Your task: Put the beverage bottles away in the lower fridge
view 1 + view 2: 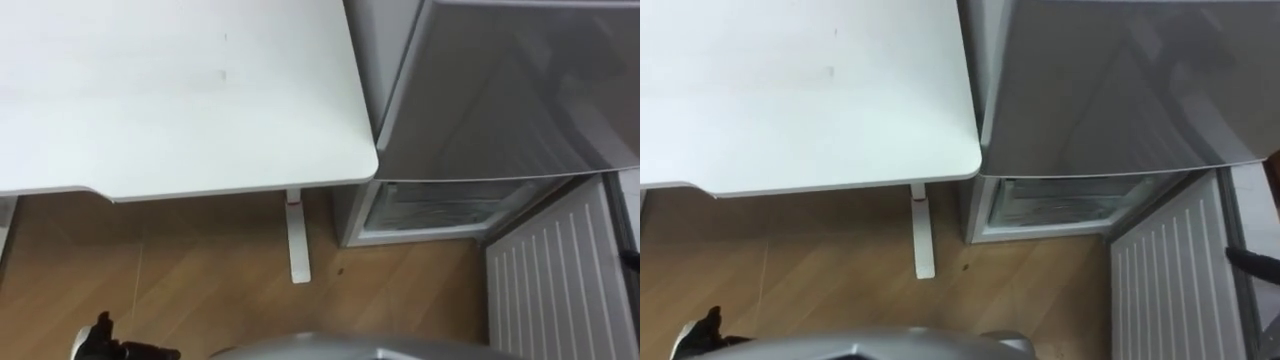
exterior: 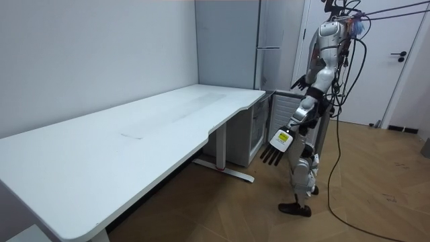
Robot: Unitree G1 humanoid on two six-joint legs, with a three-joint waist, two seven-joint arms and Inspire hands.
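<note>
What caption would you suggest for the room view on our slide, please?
Robot stands beside the white table facing the fridge, its lower door open, left hand hanging open, right hand raised open.

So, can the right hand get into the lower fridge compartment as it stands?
Probably, with a bend: the lower fridge compartment sits low, its door open and nothing before it; the right hand is raised near the fridge.

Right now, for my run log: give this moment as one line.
robot: standing at fridge | lower fridge door: open | left robot hand: open, empty, hanging beside table | right robot hand: raised forward
</note>
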